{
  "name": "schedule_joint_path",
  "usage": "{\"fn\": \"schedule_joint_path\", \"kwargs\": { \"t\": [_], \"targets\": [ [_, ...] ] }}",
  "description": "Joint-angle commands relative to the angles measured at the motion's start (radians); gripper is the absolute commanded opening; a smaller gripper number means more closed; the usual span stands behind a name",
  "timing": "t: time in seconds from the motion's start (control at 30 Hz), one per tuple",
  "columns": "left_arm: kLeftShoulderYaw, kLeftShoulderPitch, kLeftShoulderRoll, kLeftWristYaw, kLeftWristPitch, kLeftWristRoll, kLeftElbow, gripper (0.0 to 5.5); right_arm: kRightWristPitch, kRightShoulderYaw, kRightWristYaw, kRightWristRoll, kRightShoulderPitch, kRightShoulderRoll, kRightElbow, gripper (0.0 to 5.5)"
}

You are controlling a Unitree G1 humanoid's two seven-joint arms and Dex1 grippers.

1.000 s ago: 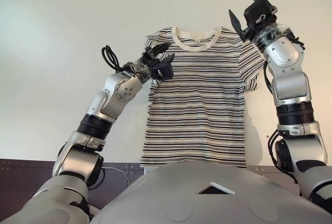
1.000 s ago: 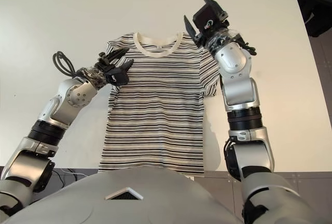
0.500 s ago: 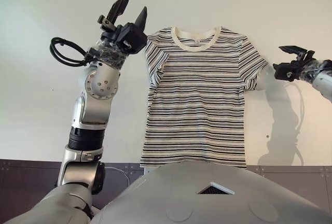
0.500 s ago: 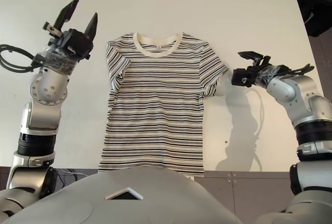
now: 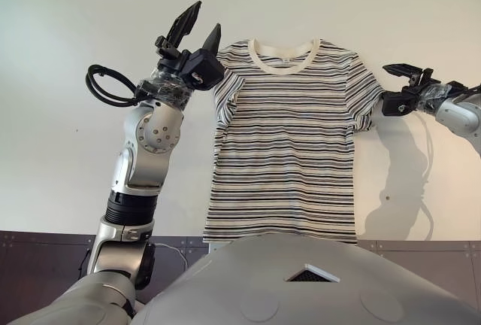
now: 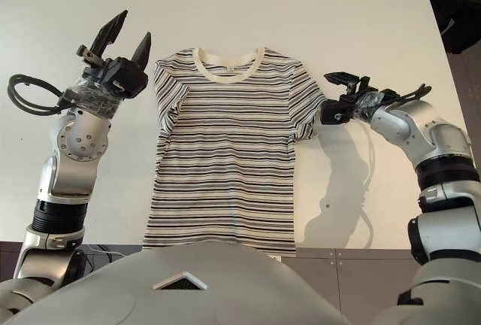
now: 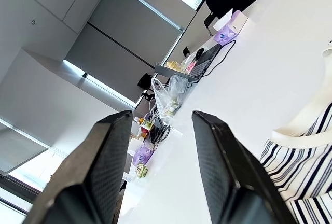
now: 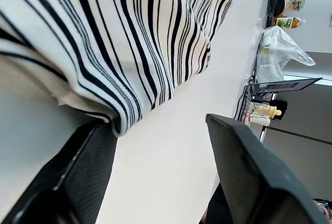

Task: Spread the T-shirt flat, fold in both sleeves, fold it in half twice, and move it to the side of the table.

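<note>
The striped T-shirt [image 5: 285,144] lies face up on the white worktop [image 5: 75,54], in the middle of the scene. Its cream collar [image 5: 284,56] is at the far end and its hem at the near edge. The body of the garment is largely flat. The left sleeve [image 5: 225,93] is drawn in against the body with a visible crease, while the right sleeve [image 5: 367,92] extends outward to the right. The left end effector [image 5: 200,25] is raised above the worktop just left of the left shoulder of the T-shirt. Its two black fingers [image 7: 104,172] are spread wide and point toward the far side, and they hold nothing. The left wrist view shows the collar and shoulder stripes just beside one finger, without contact. The right end effector [image 5: 386,88] sits low, just beside the outer edge of the right sleeve, and is turned toward the garment. Its fingers [image 8: 249,172] are likewise spread, and no fabric is clamped between them. In the right wrist view the sleeve hem [image 8: 111,123] lies at the tip of one finger; whether it touches cannot be told. At the far end of the worktop, well apart from the T-shirt, stand a laptop [image 7: 199,63], a clear plastic bag [image 7: 168,94] and some small bottles [image 8: 288,22].
</note>
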Motion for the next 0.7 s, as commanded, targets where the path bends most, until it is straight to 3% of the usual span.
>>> {"fn": "schedule_joint_path", "kwargs": {
  "t": [0.03, 0.27, 0.7],
  "targets": [
    [-0.004, -0.006, 0.0, 0.007, -0.002, 0.011, 0.007, 2.1, -0.019, 0.019, 0.028, -0.009, 0.007, -0.006, 0.019, 3.01],
    [-0.005, -0.003, 0.005, 0.005, -0.008, 0.013, 0.009, 2.1, -0.075, 0.003, 0.106, 0.051, 0.058, -0.065, -0.014, 3.01],
    [-0.015, -0.009, 0.008, 0.003, -0.015, 0.02, 0.027, 2.1, -0.028, 0.037, 0.011, -0.011, 0.01, 0.003, 0.058, 3.01]
  ]
}}
